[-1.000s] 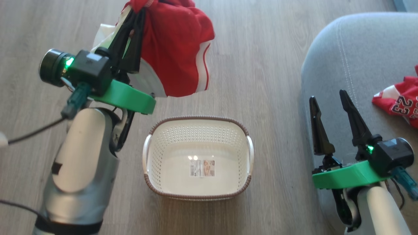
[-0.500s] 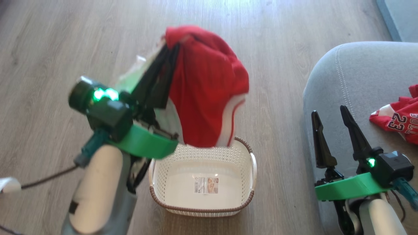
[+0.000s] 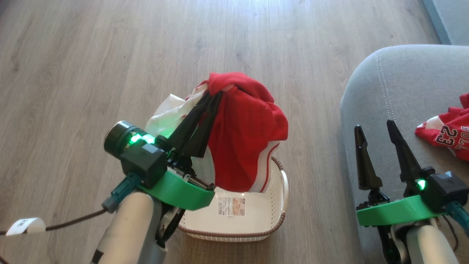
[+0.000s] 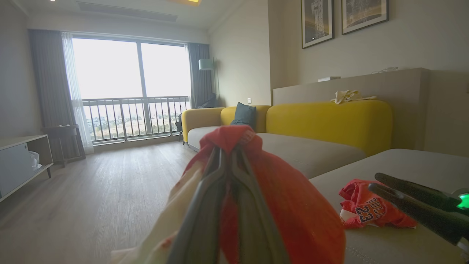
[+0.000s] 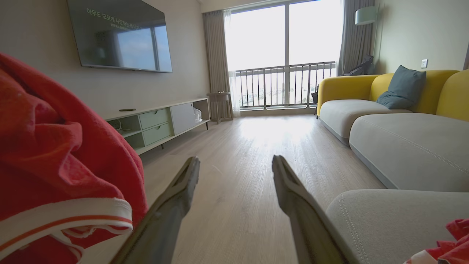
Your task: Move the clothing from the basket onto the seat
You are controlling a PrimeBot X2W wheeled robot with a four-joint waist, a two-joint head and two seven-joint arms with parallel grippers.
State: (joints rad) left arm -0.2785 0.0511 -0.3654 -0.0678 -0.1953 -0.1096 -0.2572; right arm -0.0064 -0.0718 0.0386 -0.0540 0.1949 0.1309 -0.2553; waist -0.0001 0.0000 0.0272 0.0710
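Left gripper (image 3: 215,91): clenched on the red garment (image 3: 245,146), white lining showing, hanging over the basket (image 3: 284,183).
Basket: sits on the wooden floor (image 3: 110,55), label sticker (image 3: 231,206) showing inside.
Right gripper (image 3: 373,124): fingers spread, holding nothing, above the seat's near edge.
Seat (image 3: 403,84): "23" jersey (image 3: 449,134) lies crumpled on it, off to the right.
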